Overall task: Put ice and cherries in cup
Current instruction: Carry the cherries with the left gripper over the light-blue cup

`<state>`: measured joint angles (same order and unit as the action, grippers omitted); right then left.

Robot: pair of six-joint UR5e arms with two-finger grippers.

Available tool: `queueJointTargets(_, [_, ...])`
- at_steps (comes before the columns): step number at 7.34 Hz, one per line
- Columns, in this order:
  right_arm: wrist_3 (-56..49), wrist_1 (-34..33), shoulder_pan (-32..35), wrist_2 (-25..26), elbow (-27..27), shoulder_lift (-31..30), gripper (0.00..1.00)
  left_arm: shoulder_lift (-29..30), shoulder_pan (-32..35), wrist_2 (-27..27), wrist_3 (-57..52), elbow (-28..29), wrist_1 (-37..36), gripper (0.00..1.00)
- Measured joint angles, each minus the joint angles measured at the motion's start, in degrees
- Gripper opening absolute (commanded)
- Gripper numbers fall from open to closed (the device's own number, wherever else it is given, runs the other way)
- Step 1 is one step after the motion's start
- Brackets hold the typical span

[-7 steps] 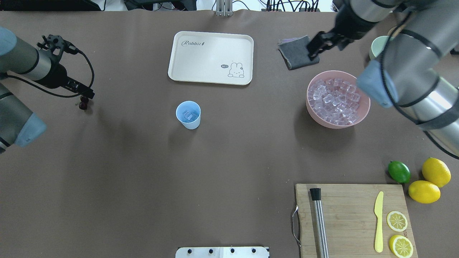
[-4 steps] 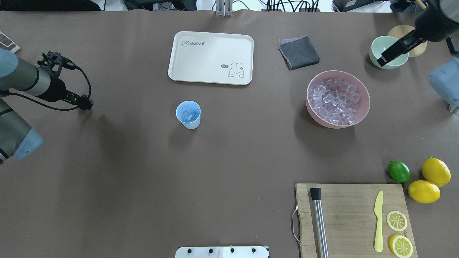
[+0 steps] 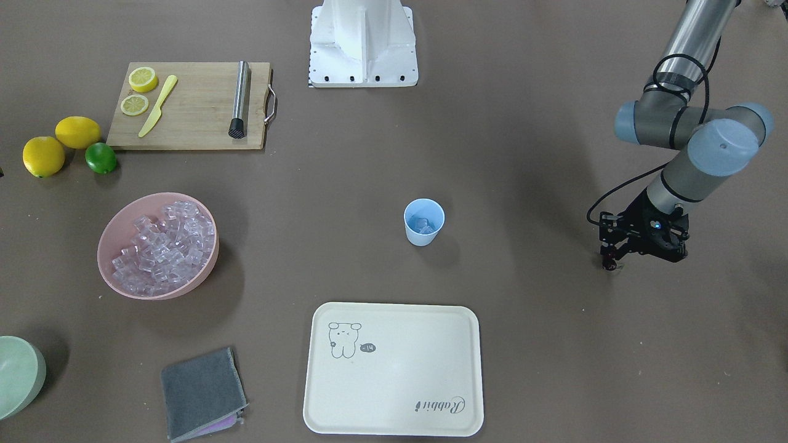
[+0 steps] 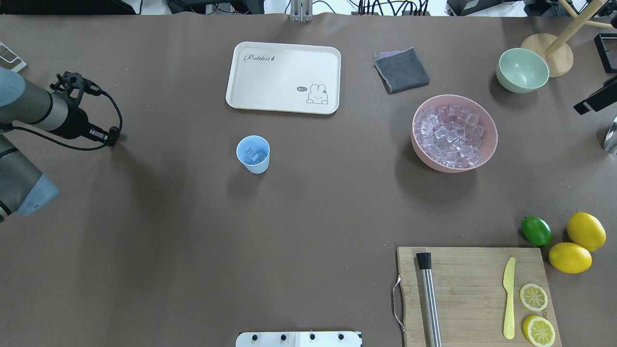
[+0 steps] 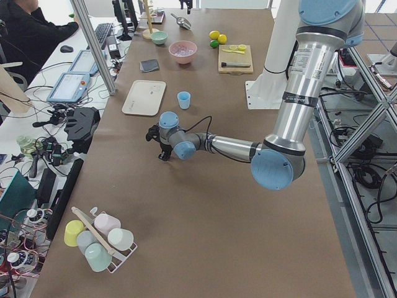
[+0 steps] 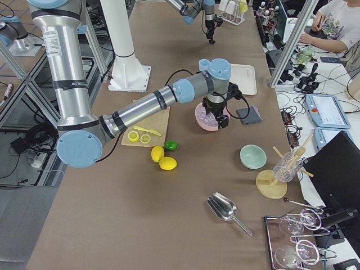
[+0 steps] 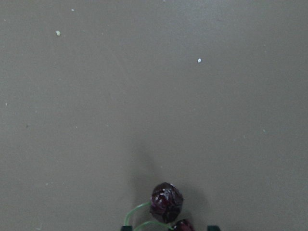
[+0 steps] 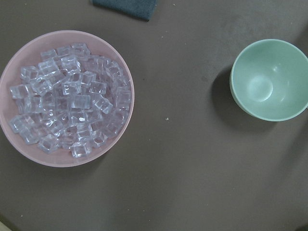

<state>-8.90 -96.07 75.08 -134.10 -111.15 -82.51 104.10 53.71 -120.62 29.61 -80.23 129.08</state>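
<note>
The light-blue cup (image 4: 253,154) stands mid-table with a few ice cubes in it; it also shows in the front view (image 3: 423,223). Most of the ice (image 4: 450,135) fills the pink bowl (image 4: 491,144). The cherries (image 7: 166,202), dark red with a green stem, lie on the table at the far left. My left gripper (image 4: 113,141) is low over them, closing, its tips either side of the pair. In the front view it (image 3: 611,261) hides most of the cherries. My right gripper (image 4: 595,101) is high at the right edge and open.
A cream tray (image 4: 283,77), a grey cloth (image 4: 401,70) and a pale green bowl (image 4: 523,70) sit at the back. A cutting board (image 4: 472,294) with a muddler, knife and lemon slices is front right, beside a lime (image 4: 536,231) and two lemons.
My left gripper has come down over the cherries, which no longer show in the overhead view. My right arm has swung from above the grey cloth out to the right edge.
</note>
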Motion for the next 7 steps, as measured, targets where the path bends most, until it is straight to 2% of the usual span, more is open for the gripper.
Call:
queueJointTargets(3, [-3.16,0.0,1.58,-0.03,-0.44,-3.28,0.99,2.4,0.25,-1.77,2.46,-2.69,-2.6,0.0])
queueJointTargets(5, [-9.79,0.0,3.89,-0.08,-0.02,-7.09,0.99,9.29,0.08,-3.51,6.11,-7.77,-11.48,0.0])
queueJointTargets(7, [-14.09,-0.05,5.49,-0.57,0.99,-9.3,0.99,15.19,-2.39,-4.72,14.27,-11.91,-14.83,0.0])
